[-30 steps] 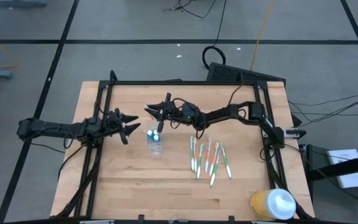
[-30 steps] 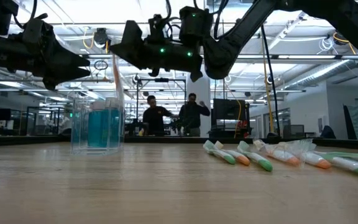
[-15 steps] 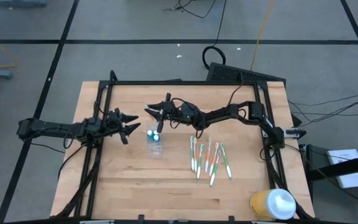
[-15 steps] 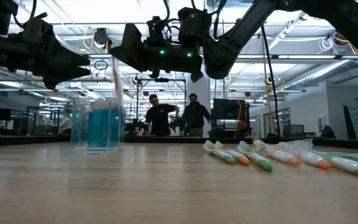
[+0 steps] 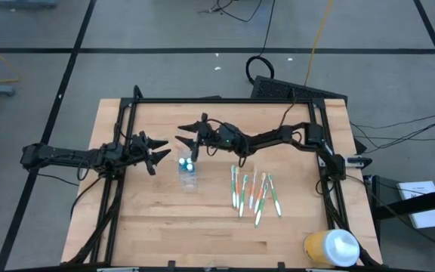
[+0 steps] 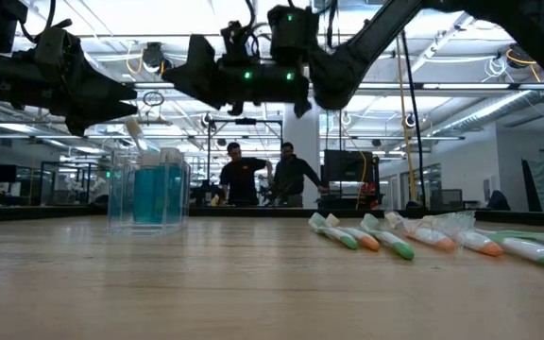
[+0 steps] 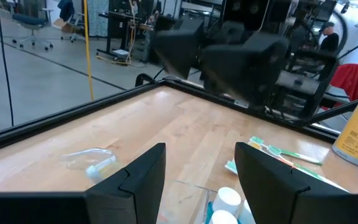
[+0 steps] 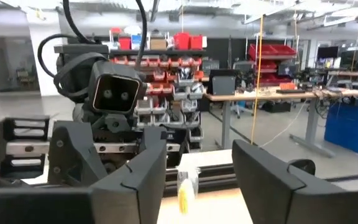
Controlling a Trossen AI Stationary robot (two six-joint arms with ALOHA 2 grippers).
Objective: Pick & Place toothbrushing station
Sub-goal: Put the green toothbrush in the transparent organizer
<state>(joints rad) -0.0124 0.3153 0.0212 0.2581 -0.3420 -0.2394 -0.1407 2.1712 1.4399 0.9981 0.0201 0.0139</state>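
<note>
A small clear cup (image 5: 189, 174) stands on the table with three blue, white-capped tubes (image 6: 159, 194) in it. An orange-and-white toothbrush (image 6: 136, 135) leans in the cup, its upper end tipped toward my left arm. Several green, orange and white toothbrushes (image 5: 252, 193) lie flat to the cup's right. My right gripper (image 5: 189, 137) hangs open above and just behind the cup; the brush's top (image 8: 185, 185) shows between its spread fingers, touching neither. My left gripper (image 5: 155, 153) waits open and level, left of the cup.
A big yellow container with a white lid (image 5: 331, 248) lies at the table's near right corner. A black frame (image 5: 217, 100) runs round the work area. Bare wood lies in front of the cup. Two people (image 6: 263, 175) stand in the room beyond.
My right gripper has opened above the cup and let go of the orange-and-white toothbrush. The brush, which stood upright under the fingers, has dropped into the cup and tipped over toward my left arm. The cup and the loose brushes have stayed put.
</note>
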